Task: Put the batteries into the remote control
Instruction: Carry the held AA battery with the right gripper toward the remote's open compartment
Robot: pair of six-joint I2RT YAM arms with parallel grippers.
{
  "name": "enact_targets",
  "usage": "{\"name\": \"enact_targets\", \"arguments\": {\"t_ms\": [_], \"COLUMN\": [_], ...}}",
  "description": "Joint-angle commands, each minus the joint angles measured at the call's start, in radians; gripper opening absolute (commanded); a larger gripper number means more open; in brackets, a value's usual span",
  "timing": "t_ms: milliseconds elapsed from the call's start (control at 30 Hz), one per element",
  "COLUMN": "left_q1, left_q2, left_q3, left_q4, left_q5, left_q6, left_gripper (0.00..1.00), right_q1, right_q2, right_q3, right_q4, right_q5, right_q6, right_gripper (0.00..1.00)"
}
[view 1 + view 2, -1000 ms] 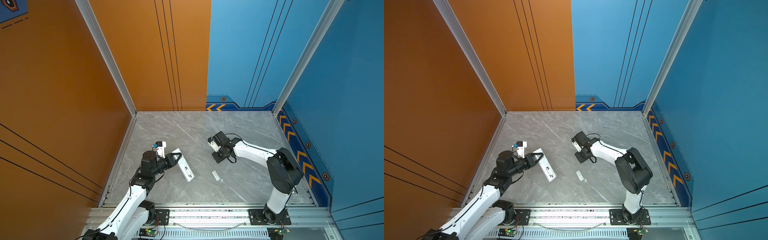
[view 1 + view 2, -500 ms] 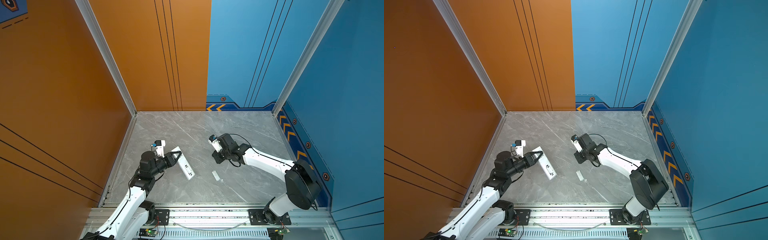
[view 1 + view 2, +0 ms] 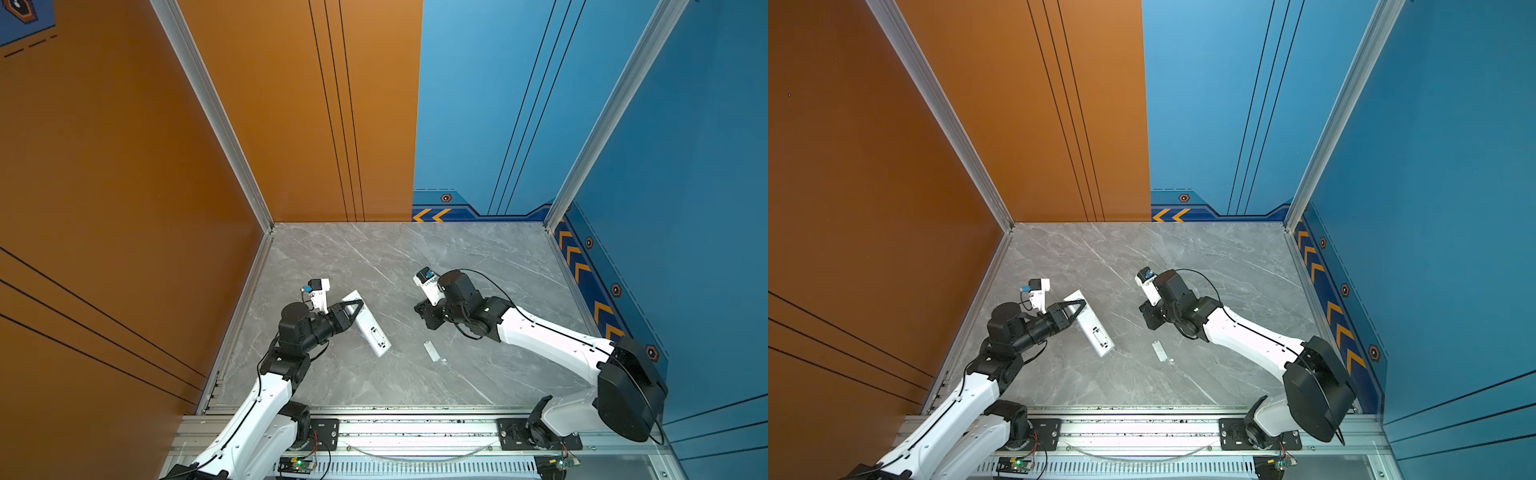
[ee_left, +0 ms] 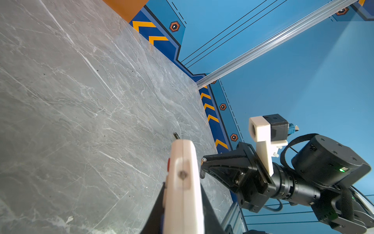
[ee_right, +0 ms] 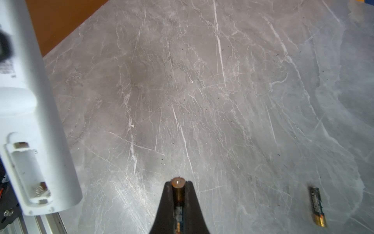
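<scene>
The left claw [image 3: 356,304] is clamped on one end of the single remote control [image 3: 372,334], a little left of the bench's [image 3: 415,257] middle, with the battery bay facing up. The right claw [image 4: 203,167] pinches one battery [image 5: 178,194]. The second battery [image 5: 317,206] lies loose on the bench. One white cover [image 3: 431,351] lies between the arms. Open bench stretches toward the back wall.

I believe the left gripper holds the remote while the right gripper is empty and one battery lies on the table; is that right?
Not quite: the right gripper is shut on a battery, as the right wrist view shows. The rest holds.
</scene>
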Motion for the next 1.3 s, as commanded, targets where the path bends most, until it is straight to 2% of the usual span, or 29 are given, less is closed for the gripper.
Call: {"name": "enact_targets", "arguments": {"t_ms": [0, 567, 933, 1267], "left_q1": [-0.008, -0.013, -0.015, -0.026], "left_q2": [0.000, -0.017, -0.040, -0.067], "left_q3": [-0.016, -0.034, -0.043, -0.089], "left_q4": [0.045, 0.113, 0.160, 0.336], "left_q5": [0.002, -0.013, -0.020, -0.011], "left_q6": [-0.014, -0.045, -0.078, -0.132], "left_gripper": [0.00, 0.00, 0.00, 0.00], "right_q1": [0.016, 0.140, 0.233, 0.295], "right_q2": [-0.038, -0.150, -0.161, -0.172], "right_q3": [-0.019, -0.068, -0.104, -0.113], "right_q4": [0.043, 0.140, 0.285, 0.354], "right_q5": [-0.015, 0.022, 0.028, 0.042], "right_q6": [0.042, 0.098, 0.075, 0.000], "right_gripper": [0.00, 0.00, 0.00, 0.00]}}
